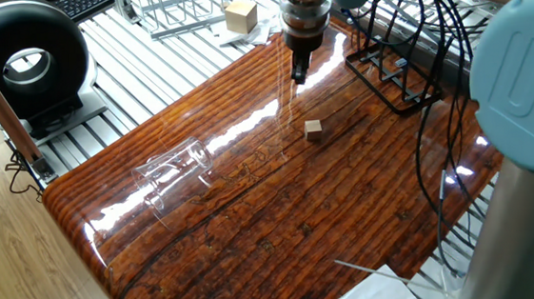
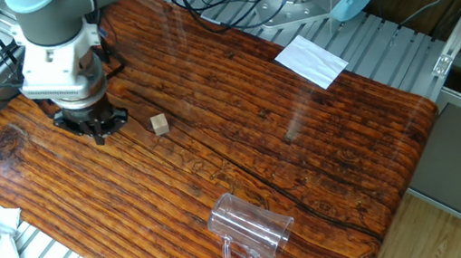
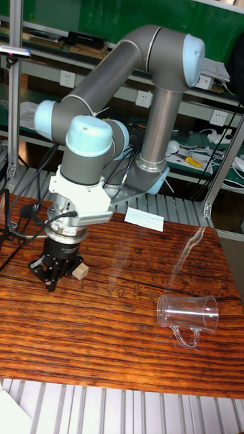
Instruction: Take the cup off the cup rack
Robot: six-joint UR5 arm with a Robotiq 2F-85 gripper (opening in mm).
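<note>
A: What is hard to make out here?

B: The cup rack [image 1: 396, 68], mostly. In one fixed view its black wires sit at the table's far right edge, tangled visually with hanging cables [image 1: 443, 78]. In the other fixed view the arm's wrist covers nearly all of it; only a few black wires show at the upper left. In the tall fixed view I cannot pick it out.

A: And the gripper?

B: The gripper [image 1: 298, 72] hangs above the wood, near the rack, fingers pointing down. They look drawn together to a narrow tip with nothing between them, though the tips are small and dark in every view.

A: Where is the cup?

B: The cup [image 1: 175, 170] lies on its side on the table [image 1: 282, 225], well apart from the rack and the gripper, near the opposite end. Being clear glass, its outline half dissolves into the glare; the handle [image 2: 236, 255] shows best in the other fixed view, pointing toward the near edge.

A: Anything between them?

B: A small wooden cube [image 1: 314, 129] sits just beside the gripper's tip, apart from it. The wood between cube and cup is bare.

A: Edges?

B: The cup is close to the table's long edge. A white paper [image 2: 311, 59] lies off the wood, on the slatted metal surround.
</note>
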